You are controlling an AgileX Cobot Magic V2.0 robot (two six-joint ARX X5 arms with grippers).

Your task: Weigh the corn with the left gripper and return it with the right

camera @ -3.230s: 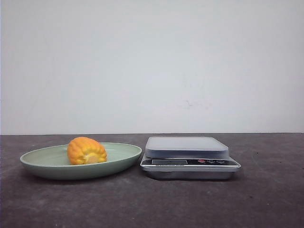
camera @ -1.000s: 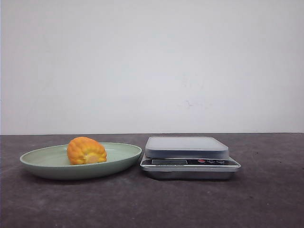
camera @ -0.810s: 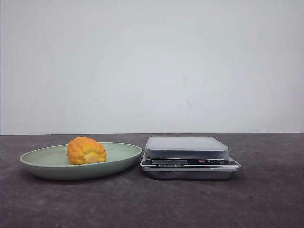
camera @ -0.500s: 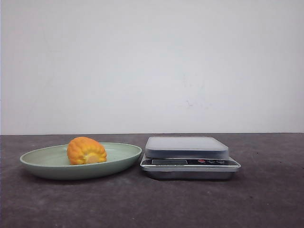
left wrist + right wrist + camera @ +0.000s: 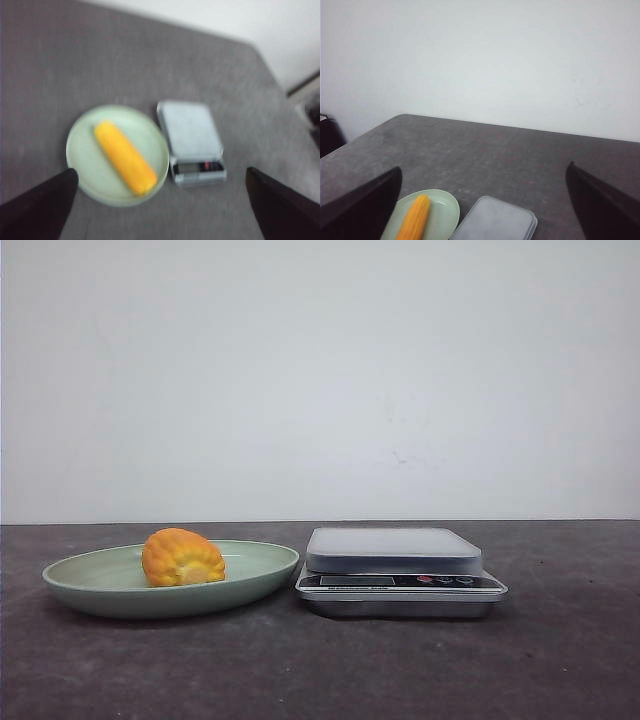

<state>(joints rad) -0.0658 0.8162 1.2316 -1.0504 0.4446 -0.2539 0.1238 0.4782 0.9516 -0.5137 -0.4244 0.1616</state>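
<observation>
Currently the left hand (image 5: 159, 210), fingers spread wide and empty, hovers high above the corn (image 5: 125, 158), which lies in the green plate (image 5: 82, 150), long axis diagonal between the fingers, scale (image 5: 190, 135) alongside.

Neither arm enters the front view. Each gripper shows only in its own wrist camera, as two dark fingertips at the lower corners of the picture.

The left gripper (image 5: 160, 210) has its fingers (image 5: 37, 207) spread wide, with nothing between them; the camera looks steeply down from well above the table, and the picture is blurred.

The right gripper (image 5: 480, 210) likewise has its fingers (image 5: 360, 202) set far apart, holding nothing. Its camera looks out nearly level across the table toward the wall, so that wrist is pitched far less downward than the left one.
</observation>
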